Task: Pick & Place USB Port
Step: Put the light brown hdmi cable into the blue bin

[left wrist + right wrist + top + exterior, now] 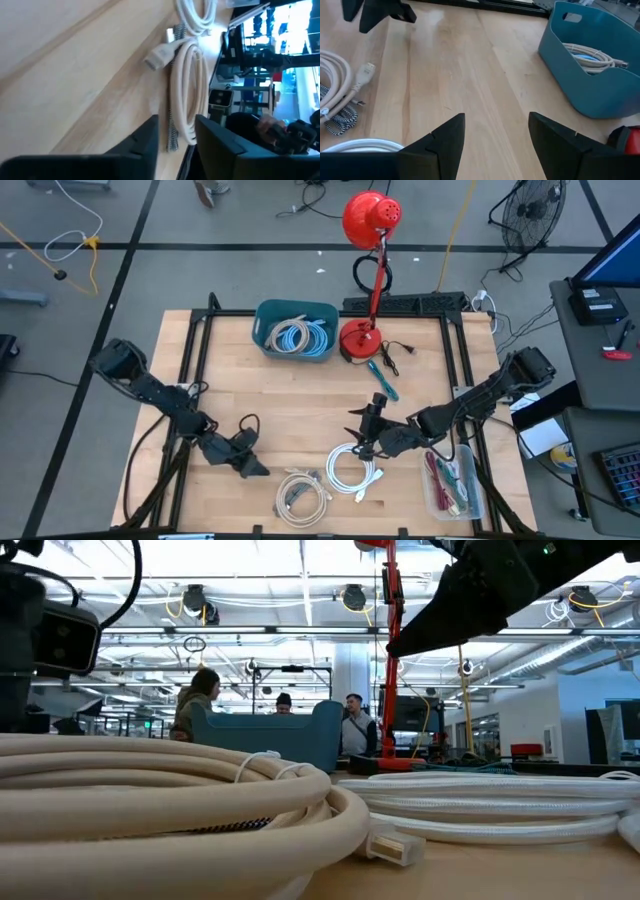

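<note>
You have a pale wooden worktop (300,395) in front of you, framed by black rails. At its far edge stands a red desk lamp (368,240) on a round base, and just beside that a teal plastic bin (295,330) holding coiled cream and pale blue cables.

Your left arm reaches in from the left side, its gripper (252,467) low over the near part of the worktop, just left of a coiled cream USB cable lying on a braided black-and-white cable. In the left wrist view its fingers (145,145) stand apart with that coil showing between them; nothing is clamped.

Your right arm comes in from the right, its gripper (368,438) over the middle of the worktop, at the far edge of a coiled white USB cable (352,469). Its fingers (445,145) are partly open over bare wood and hold nothing.

Near the right corner sits a clear plastic tray (449,480) with red and green items in it. A teal cable (383,380) lies near the lamp base.
</note>
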Controlling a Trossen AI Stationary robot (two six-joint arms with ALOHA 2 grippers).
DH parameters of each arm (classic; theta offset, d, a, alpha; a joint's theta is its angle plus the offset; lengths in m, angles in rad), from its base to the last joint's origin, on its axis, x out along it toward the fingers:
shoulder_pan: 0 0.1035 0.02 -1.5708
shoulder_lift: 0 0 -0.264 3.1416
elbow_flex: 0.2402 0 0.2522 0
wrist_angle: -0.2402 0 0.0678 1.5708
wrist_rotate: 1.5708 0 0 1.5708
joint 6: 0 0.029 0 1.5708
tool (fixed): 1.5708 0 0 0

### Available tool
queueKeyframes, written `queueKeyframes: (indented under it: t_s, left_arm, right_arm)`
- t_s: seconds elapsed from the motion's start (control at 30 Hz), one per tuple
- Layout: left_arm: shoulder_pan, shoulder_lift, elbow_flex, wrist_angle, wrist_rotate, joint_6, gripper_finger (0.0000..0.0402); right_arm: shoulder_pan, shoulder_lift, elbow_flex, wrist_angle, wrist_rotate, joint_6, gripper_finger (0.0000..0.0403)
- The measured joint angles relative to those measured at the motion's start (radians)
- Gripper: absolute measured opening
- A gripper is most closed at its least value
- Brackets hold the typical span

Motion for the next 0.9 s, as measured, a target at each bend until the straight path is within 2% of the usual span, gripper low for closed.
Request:
queueKeyframes:
  t_s: [0.17, 0.3, 0.5, 0.7, 0.9]
  left_arm:
    - [0.018, -0.001, 0.009, -0.021, 0.028, -0.003, 0.0206]
    - [0.025, 0.000, 0.009, -0.024, 0.039, -0.002, 0.0243]
    - [0.023, 0.080, 0.051, 0.004, 0.077, -0.009, 0.0250]
    - [0.056, 0.242, 0.167, 0.055, 0.175, 0.050, 0.0250]
    - [0.082, 0.308, 0.218, 0.053, 0.255, 0.085, 0.0250]
  right_arm:
    - [0.000, 0.000, 0.000, 0.000, 0.000, 0.000, 0.0210]
    - [0.000, 0.000, 0.000, 0.000, 0.000, 0.001, 0.0210]
    - [0.000, 0.000, 0.000, 0.001, 0.000, 0.001, 0.0210]
    - [0.000, 0.000, 0.000, 0.002, 0.000, 0.001, 0.0210]
    - [0.000, 0.000, 0.000, 0.002, -0.002, 0.005, 0.0210]
